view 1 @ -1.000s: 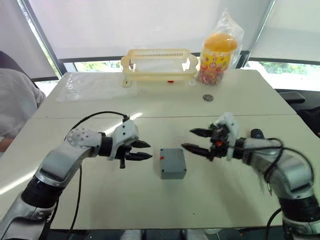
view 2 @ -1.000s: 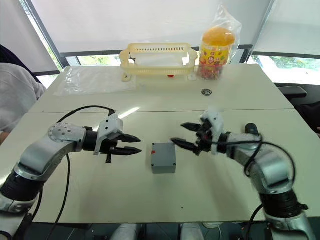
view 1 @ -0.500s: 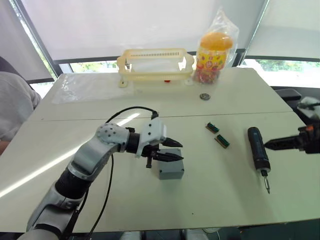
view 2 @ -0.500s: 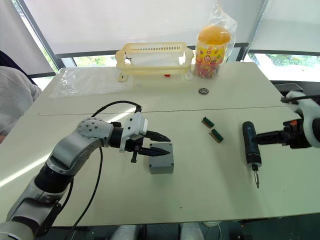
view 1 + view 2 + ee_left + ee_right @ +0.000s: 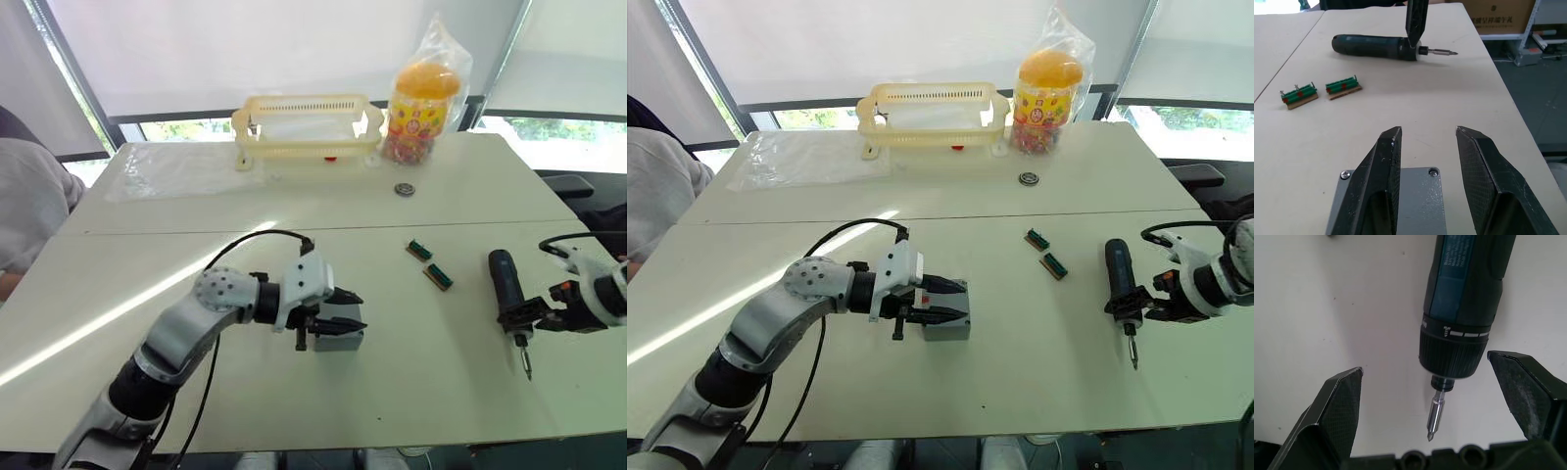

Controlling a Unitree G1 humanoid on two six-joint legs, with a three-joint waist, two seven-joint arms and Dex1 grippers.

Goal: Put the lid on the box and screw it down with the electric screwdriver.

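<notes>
Left gripper sat spread over the grey box mid-table with lid already on it, while right gripper was wide apart around the tip of the electric screwdriver lying on the table.

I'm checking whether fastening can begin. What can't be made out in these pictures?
- Box: the left gripper covers part of its top in the eye views; the left wrist view cuts it off.
- Corner screws: too small to judge whether seated.
- Electric screwdriver: rear end cropped in the right wrist view.
</notes>
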